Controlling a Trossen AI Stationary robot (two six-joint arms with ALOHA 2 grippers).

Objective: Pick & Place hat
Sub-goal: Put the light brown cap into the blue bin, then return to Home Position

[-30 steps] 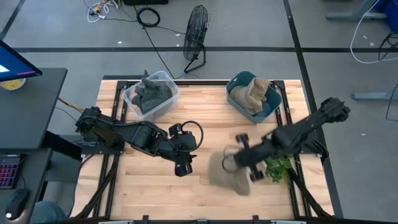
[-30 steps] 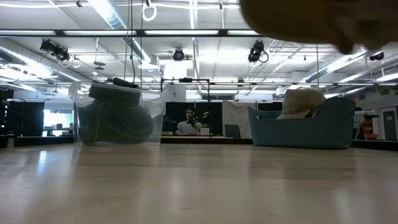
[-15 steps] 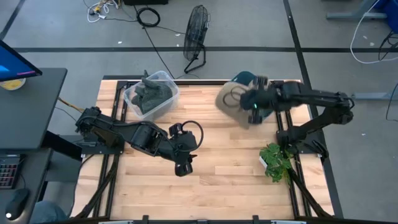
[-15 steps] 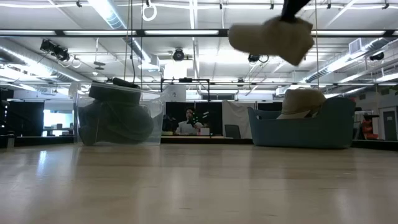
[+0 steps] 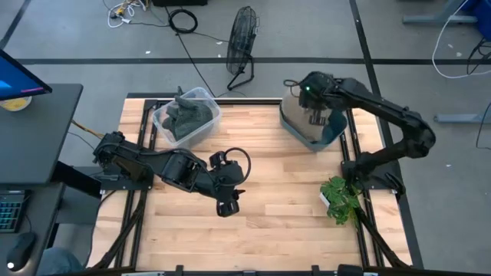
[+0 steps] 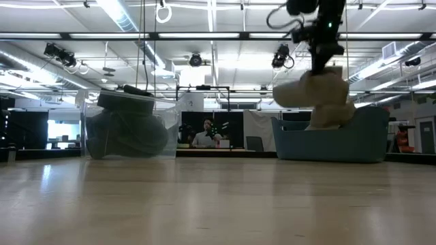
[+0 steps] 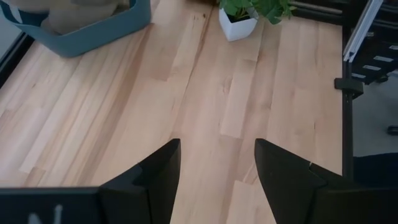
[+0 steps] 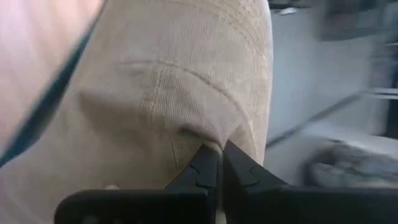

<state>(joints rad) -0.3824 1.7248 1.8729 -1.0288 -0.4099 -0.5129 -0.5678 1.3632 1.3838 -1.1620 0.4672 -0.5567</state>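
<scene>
Right wrist view: right gripper [image 8: 219, 163] pinched tight on a fold of the tan hat [image 8: 186, 93]; cloth bunches where the fingertips [image 8: 200, 169] meet, so the hold is on a crease of fabric, not around the brim. Judged reason: a soft hat offers no rigid edge, and a pinch lets it hang free below the fingers.

Low view: hat [image 6: 315, 96] dangles under the right gripper [image 6: 321, 53], clear of the table, its lower part at or just inside the rim of the blue bin [image 6: 332, 141]. Cannot tell whether it touches the tan hat already lying in there.

High view: right arm reaches across to the far right corner, gripper [image 5: 313, 98] directly over the blue bin [image 5: 336, 132]. Position reads as lined up for a drop, hat not yet let go. Judged: placing step, nearly done; what remains is lowering a little and opening.

Clear bin [image 5: 186, 115] with grey hats sits at far left, well apart; likely sorted by colour, tan going to blue.

Left gripper [image 5: 224, 198] waits mid-table, fingers [image 7: 155, 180] spread, nothing between them. Potted plant [image 5: 338, 198] stands near the right edge, out of the drop path.
</scene>
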